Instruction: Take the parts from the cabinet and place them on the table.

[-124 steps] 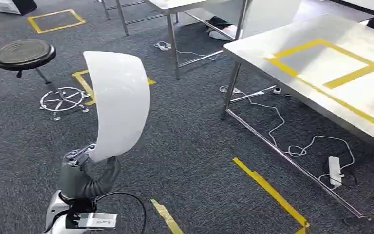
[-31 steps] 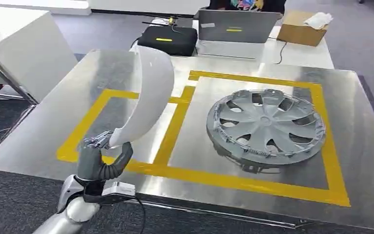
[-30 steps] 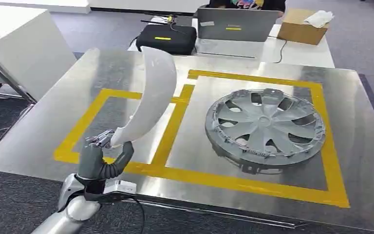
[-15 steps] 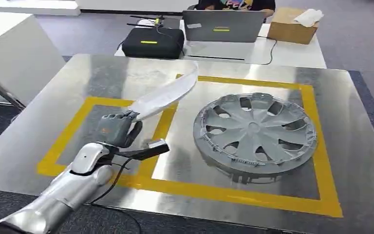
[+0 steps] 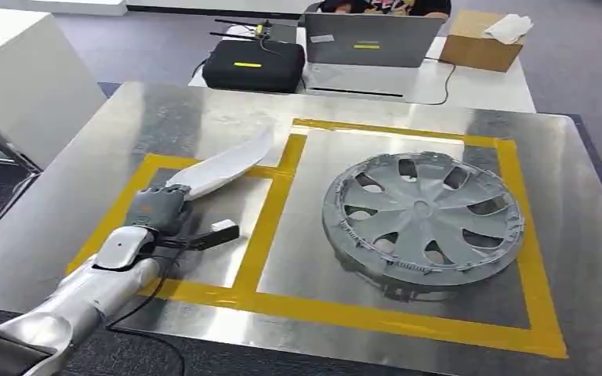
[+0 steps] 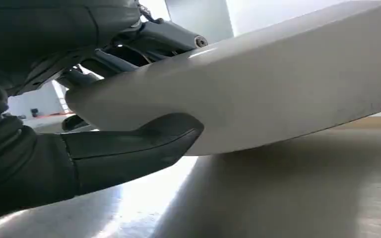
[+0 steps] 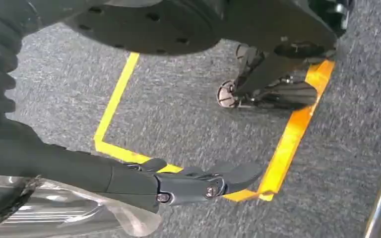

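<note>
**A:** Where is the part the robot carries?

**B:** The white curved panel [image 5: 223, 167] lies low and nearly flat over the steel table [image 5: 86, 157], partly over the left yellow-taped square [image 5: 150, 166], its far end reaching toward the tape strip between the two squares. The left hand [image 5: 157, 210] grips its near end. From the left wrist, the thick thumb [image 6: 129, 148] presses under the panel's edge with the darker fingers [image 6: 154, 42] closed over the top. Whether the panel touches the table, I cannot tell.

**A:** What else is on the table?

**B:** A grey wheel cover [image 5: 422, 219] rests in the right taped square, well apart from the panel.

**A:** And the right hand?

**B:** The right hand [image 7: 178, 183] hangs over grey carpet [image 7: 178, 114] marked with yellow tape, fingers stretched out and holding nothing.

**A:** Anything beyond the table?

**B:** A black case [image 5: 252, 64], a laptop [image 5: 364, 41] and a cardboard box [image 5: 480, 39] on a second table.
</note>
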Tool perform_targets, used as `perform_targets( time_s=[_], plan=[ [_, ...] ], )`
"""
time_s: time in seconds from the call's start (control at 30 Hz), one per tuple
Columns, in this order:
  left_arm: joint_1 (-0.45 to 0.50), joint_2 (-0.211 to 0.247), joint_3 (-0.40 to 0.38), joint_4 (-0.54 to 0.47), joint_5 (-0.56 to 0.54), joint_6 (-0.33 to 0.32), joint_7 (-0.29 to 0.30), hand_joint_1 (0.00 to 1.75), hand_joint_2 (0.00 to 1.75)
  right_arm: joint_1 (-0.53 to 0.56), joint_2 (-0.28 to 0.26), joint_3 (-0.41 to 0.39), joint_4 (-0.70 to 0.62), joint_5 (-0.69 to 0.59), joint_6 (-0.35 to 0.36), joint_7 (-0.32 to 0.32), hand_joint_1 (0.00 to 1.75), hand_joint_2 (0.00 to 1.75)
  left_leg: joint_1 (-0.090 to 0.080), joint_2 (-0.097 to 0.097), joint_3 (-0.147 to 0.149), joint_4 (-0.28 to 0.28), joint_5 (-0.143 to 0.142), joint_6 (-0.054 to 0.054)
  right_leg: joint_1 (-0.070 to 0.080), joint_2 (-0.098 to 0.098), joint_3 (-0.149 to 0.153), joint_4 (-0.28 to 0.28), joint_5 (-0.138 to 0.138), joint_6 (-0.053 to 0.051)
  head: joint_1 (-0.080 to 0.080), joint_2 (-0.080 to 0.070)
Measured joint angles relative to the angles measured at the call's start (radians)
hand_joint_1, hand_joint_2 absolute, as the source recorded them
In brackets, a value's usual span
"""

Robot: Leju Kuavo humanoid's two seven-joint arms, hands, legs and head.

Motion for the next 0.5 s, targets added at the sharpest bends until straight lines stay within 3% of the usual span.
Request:
perform_targets(
  time_s=[0.2, 0.23, 0.37, 0.4, 0.5],
  plan=[
    [0.000, 0.026, 0.034, 0.013, 0.005, 0.011, -0.004, 1.75, 1.75, 0.000, 0.000, 0.000, 0.000, -0.010, -0.001, -0.002, 0.00, 1.75, 0.000, 0.000, 0.002, 0.000, -0.001, 0.001, 0.000, -0.001, 0.002, 0.000, -0.001, 0.001, 0.000, 0.000],
    [0.004, 0.033, 0.042, 0.012, 0.010, 0.016, -0.013, 0.00, 1.75, 0.000, 0.000, 0.000, 0.000, -0.013, -0.002, -0.002, 0.00, 0.00, 0.000, 0.000, 0.002, 0.000, -0.001, 0.001, 0.000, 0.000, 0.002, 0.000, -0.001, 0.001, 0.000, 0.000],
    [0.058, 0.082, 0.084, -0.025, 0.050, 0.041, -0.061, 0.00, 1.75, 0.007, 0.000, -0.001, 0.000, -0.025, -0.003, -0.001, 0.00, 0.00, 0.000, 0.001, 0.007, -0.002, -0.003, 0.000, 0.000, 0.002, 0.004, 0.000, -0.002, 0.001, -0.001, 0.000],
    [0.080, 0.093, 0.095, -0.048, 0.059, 0.048, -0.073, 0.00, 0.00, 0.010, 0.000, -0.001, 0.000, -0.028, -0.005, 0.000, 0.00, 0.00, 0.001, 0.000, 0.008, -0.002, -0.003, 0.000, 0.000, 0.001, 0.005, 0.000, -0.003, 0.001, 0.000, 0.000],
    [0.173, 0.121, 0.135, -0.154, 0.098, 0.050, -0.119, 0.00, 0.00, 0.012, 0.000, -0.003, 0.000, -0.037, -0.010, 0.000, 0.00, 0.00, 0.001, 0.000, 0.009, -0.003, -0.004, -0.001, 0.001, 0.001, 0.006, 0.000, -0.005, 0.000, -0.001, 0.000]
  ],
)
